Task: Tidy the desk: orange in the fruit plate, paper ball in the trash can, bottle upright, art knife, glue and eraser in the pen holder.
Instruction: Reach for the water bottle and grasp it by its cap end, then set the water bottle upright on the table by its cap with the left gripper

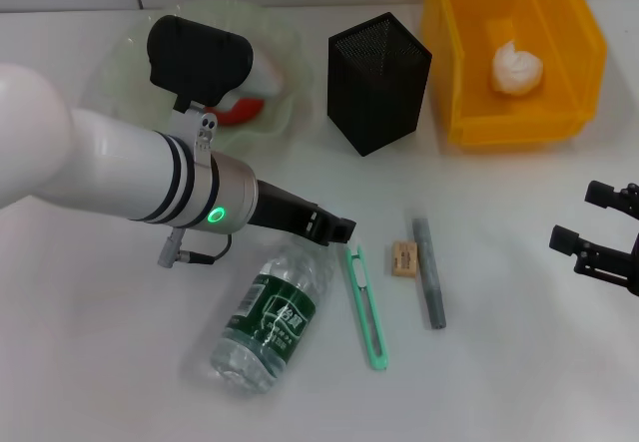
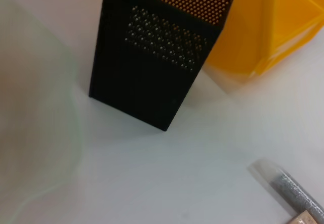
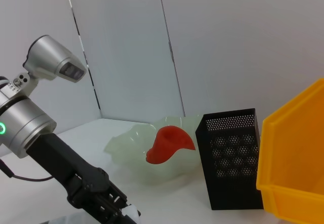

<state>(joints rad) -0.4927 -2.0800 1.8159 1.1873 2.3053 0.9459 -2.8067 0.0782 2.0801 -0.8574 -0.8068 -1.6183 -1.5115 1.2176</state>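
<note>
The clear bottle [image 1: 265, 317] with a green label lies on its side near the front of the table. My left gripper [image 1: 327, 227] is at its neck end and hides the cap. A green art knife [image 1: 366, 307], a tan eraser [image 1: 404, 259] and a grey glue stick [image 1: 429, 272] lie just right of the bottle. The black mesh pen holder [image 1: 377, 81] stands behind them. The orange [image 1: 240, 113] rests in the pale green fruit plate [image 1: 130, 48], partly hidden by my left arm. The paper ball [image 1: 516, 68] lies in the yellow trash can [image 1: 454, 73]. My right gripper [image 1: 584, 218] hangs open at the right edge.
The left wrist view shows the pen holder [image 2: 157, 57], the yellow trash can [image 2: 263, 37], the glue stick [image 2: 293, 191] and the plate rim [image 2: 40, 133]. In the right wrist view the plate [image 3: 126, 145], the pen holder [image 3: 230, 163] and the left gripper [image 3: 106, 204] appear.
</note>
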